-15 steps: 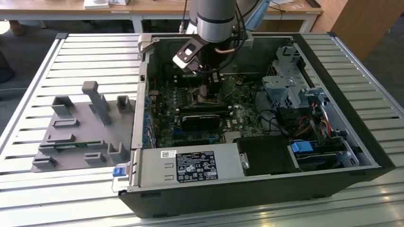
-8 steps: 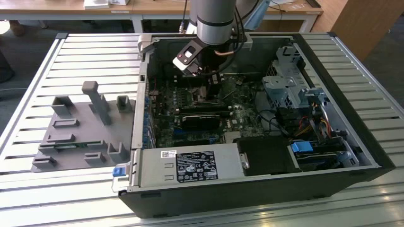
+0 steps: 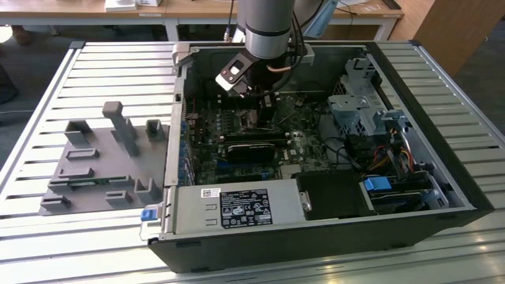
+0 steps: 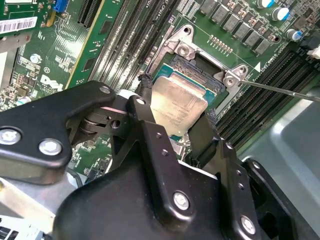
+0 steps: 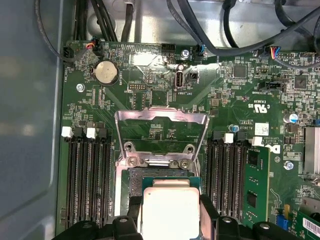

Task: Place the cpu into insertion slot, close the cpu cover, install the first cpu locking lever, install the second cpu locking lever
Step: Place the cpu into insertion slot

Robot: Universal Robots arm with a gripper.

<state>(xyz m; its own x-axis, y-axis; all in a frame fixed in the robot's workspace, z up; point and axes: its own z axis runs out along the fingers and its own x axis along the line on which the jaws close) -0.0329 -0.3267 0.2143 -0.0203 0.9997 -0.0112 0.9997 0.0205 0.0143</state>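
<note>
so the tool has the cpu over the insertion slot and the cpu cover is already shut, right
No, the cpu cover is open, swung back off the insertion slot, as the first wrist view shows. The rest holds: the tool has the cpu over the slot.

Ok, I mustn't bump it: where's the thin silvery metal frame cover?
In the first wrist view, the thin silvery metal frame cover is swung open off the dark square socket, between two banks of black memory slots.

The arm [image 3: 268,23] reaches down, its hand [image 4: 177,101] (2 fingers [image 4: 144,89]) clamping the cpu [image 5: 170,212].
</note>
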